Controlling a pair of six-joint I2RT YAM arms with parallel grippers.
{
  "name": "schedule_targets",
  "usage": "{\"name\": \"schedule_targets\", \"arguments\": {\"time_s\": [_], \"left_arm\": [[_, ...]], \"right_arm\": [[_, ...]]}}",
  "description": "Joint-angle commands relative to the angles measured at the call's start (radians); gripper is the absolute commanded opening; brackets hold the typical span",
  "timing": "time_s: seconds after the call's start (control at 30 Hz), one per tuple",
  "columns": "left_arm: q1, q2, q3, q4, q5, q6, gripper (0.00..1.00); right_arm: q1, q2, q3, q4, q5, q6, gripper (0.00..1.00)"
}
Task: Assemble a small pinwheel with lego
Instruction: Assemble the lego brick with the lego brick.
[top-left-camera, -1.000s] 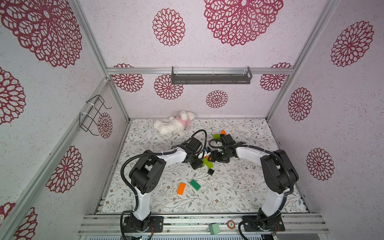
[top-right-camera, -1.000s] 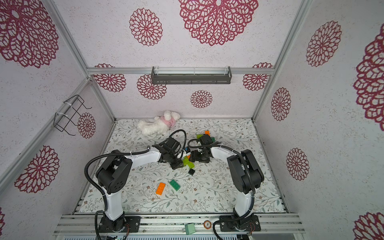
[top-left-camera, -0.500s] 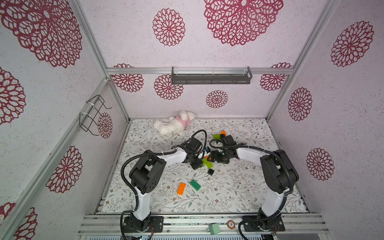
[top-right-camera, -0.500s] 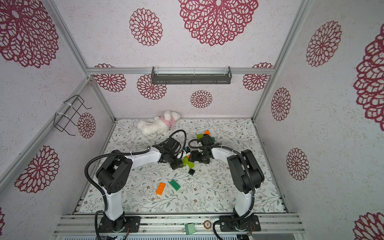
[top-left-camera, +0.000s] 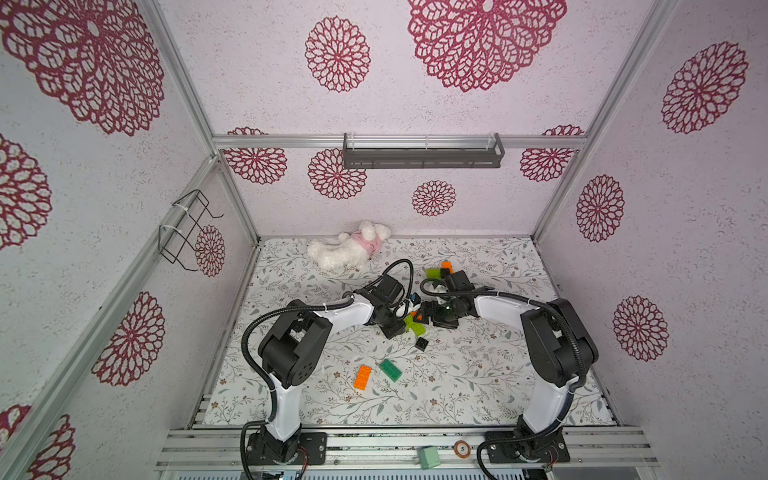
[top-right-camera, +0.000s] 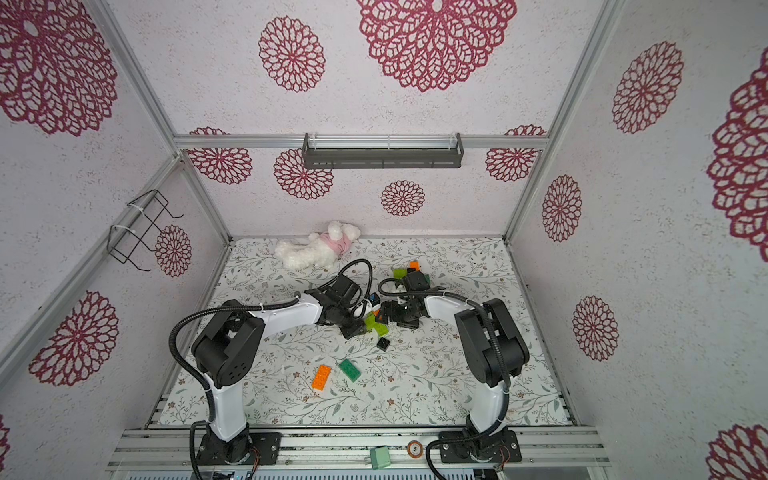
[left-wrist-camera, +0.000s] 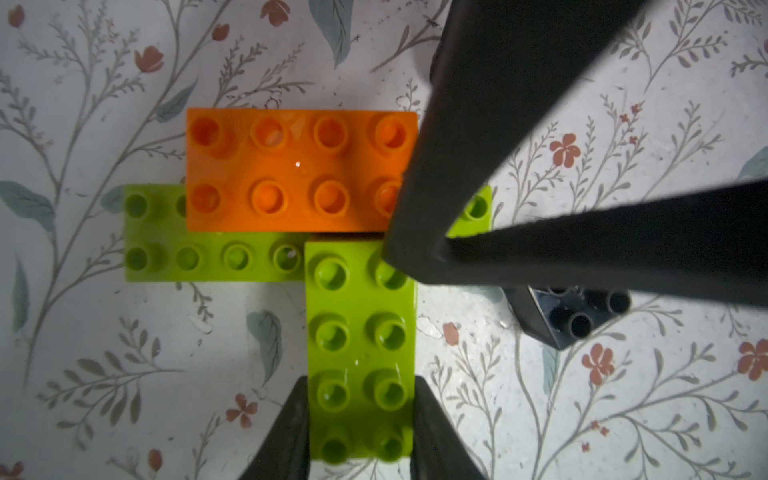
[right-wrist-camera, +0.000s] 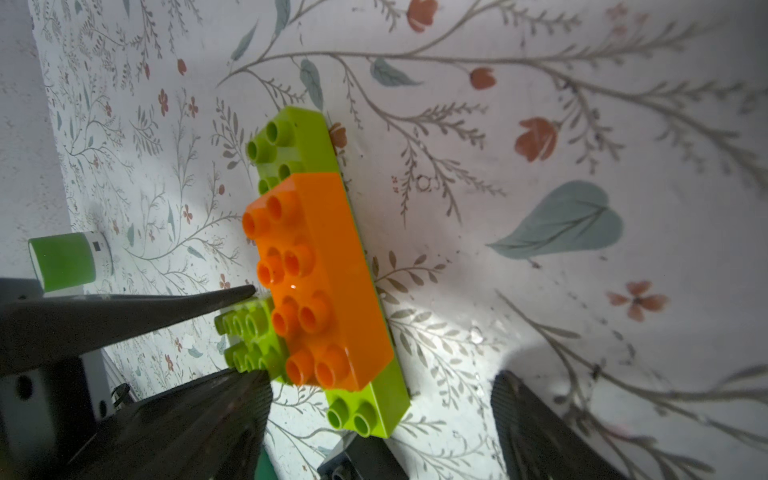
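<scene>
My right fingers (right-wrist-camera: 540, 436) now stand wider, released beside orange brick (left-wrist-camera: 299, 166); left fingers (left-wrist-camera: 291, 432) clamp lime brick (left-wrist-camera: 359, 353). Retreating may snag orange brick loose.

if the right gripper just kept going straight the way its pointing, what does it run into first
Most likely the end of the long lime green brick, with the orange brick stacked on it, lying between the right gripper's open jaws; depth is hard to judge.
</scene>
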Motion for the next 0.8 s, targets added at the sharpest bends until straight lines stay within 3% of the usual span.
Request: {"name": "schedule_targets", "arguments": {"time_s": [0.0,0.43,0.77], "left_arm": [[-0.020,0.032,0.021,0.015,0.008,0.022,0.32],[-0.019,0.035,0.024,0.045,0.026,0.005,0.33],[-0.019,0.008,-0.008,0.132,0.036,-0.043,0.38]], "right_arm": [[0.023,0.000,0.032,0.009,-0.037,-0.013,0.86],[0.026,0.039,0.029,0.005,-0.001,-0.009,0.86],[0.026,0.040,0.014,-0.019,0.085,-0.002,0.80]]}}
